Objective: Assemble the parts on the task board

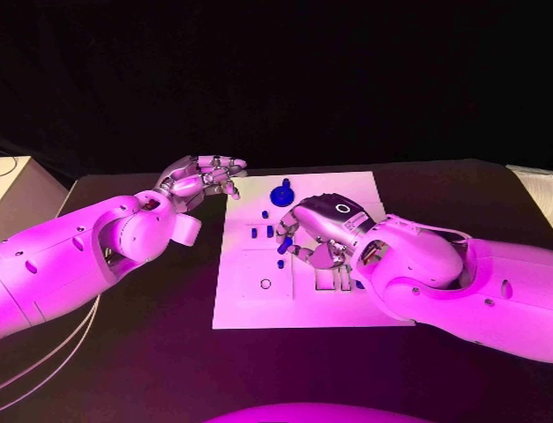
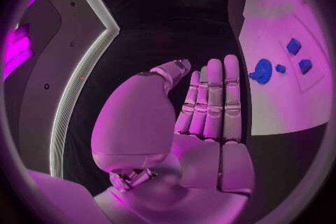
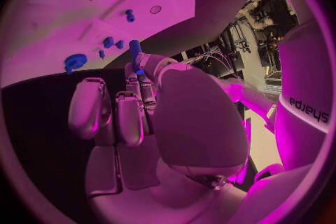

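Two silver robot hands over black table (image 1: 123,352): right robot hand (image 1: 321,233) pinches small blue peg-shaped part (image 3: 134,55) above flat white task board (image 1: 257,304); left robot hand (image 1: 206,179) held empty beside board's edge, fingers straight, together. Round blue gear-like part (image 1: 284,195) lies on board.

The black table (image 1: 123,352) carries the white task board (image 1: 257,304), which lies flat at its middle with its long sides running from near to far. On the board's far part sits a round blue part (image 1: 285,195), with a few smaller blue parts (image 1: 267,231) just nearer than it, set apart from one another. Nearer still, a small ring-shaped mark (image 1: 266,284) shows on the board's left half, and shallow rectangular recesses (image 1: 327,280) lie to its right. The board's near end is bare white. Dark tabletop surrounds the board on every side.
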Robot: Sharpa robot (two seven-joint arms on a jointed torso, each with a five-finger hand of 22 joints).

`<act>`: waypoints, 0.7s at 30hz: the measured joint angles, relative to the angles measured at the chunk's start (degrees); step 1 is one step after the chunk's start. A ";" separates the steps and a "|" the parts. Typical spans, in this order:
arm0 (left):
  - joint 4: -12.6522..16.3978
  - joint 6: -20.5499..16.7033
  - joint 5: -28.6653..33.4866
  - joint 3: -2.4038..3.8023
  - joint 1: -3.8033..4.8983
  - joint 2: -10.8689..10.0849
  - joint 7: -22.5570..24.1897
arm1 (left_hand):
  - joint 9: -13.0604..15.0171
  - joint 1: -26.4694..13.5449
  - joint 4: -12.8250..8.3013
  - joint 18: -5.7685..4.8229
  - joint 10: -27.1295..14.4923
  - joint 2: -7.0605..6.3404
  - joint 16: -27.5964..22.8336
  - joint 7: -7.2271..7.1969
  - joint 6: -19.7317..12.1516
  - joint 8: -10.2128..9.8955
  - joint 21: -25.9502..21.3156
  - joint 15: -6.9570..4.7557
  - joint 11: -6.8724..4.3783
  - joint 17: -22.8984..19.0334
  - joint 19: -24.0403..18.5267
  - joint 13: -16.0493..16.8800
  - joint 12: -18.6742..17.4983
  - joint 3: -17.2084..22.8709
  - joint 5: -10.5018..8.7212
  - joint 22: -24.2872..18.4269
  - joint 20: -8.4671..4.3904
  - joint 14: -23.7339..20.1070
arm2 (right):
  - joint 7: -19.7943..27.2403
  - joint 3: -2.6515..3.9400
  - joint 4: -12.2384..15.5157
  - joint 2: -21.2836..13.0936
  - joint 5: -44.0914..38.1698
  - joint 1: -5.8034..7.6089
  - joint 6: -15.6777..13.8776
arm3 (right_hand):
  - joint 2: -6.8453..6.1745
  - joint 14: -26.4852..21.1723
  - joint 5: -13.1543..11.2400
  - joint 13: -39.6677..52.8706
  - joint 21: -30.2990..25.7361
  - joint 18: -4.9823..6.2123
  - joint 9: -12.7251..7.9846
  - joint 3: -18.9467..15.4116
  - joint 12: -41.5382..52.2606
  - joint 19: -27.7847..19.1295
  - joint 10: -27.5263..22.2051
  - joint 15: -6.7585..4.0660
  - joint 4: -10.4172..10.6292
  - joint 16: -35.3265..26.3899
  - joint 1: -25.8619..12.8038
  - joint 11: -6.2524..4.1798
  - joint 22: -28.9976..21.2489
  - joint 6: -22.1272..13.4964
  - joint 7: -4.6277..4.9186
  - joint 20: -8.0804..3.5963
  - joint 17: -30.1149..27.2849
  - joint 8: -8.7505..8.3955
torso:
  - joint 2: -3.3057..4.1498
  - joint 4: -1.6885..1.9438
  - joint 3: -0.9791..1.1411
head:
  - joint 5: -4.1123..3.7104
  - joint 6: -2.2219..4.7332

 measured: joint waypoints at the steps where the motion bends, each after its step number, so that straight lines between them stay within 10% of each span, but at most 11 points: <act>1: 0.00 0.00 0.00 0.00 0.00 0.03 0.00 | -0.02 0.00 0.00 0.00 0.00 0.00 0.00 0.00 0.00 0.00 0.00 0.00 0.00 -0.02 0.00 -0.02 0.00 0.00 0.00 -0.03 0.00 0.00 | 0.09 -0.12 -0.28 0.52 -0.06 -0.32 -0.01 | 0.00 0.00 0.00 0.01 0.00 -0.01 0.00 0.00 0.00 0.00 0.00 0.00 0.00 0.00 0.00 0.00 0.00 -0.06 -0.06 0.00 0.00 0.03 | 0.02 0.02 -0.02 | 0.06 -0.03; 21: 0.10 0.02 0.00 0.00 0.00 0.04 0.02 | -0.02 0.00 0.16 0.00 0.00 0.00 0.00 0.00 0.00 0.00 -0.21 0.00 0.00 -0.02 0.00 -0.02 0.00 -0.16 0.00 -0.08 0.00 0.00 | 1.31 -1.49 -5.87 6.56 -0.89 -4.36 1.46 | 0.01 0.00 -0.39 0.08 0.00 0.00 0.03 0.43 -0.13 0.00 -0.02 0.00 -0.25 0.00 0.03 -0.02 -0.01 -0.28 -0.08 0.00 -0.18 0.22 | 0.09 0.06 -0.04 | 0.92 -0.93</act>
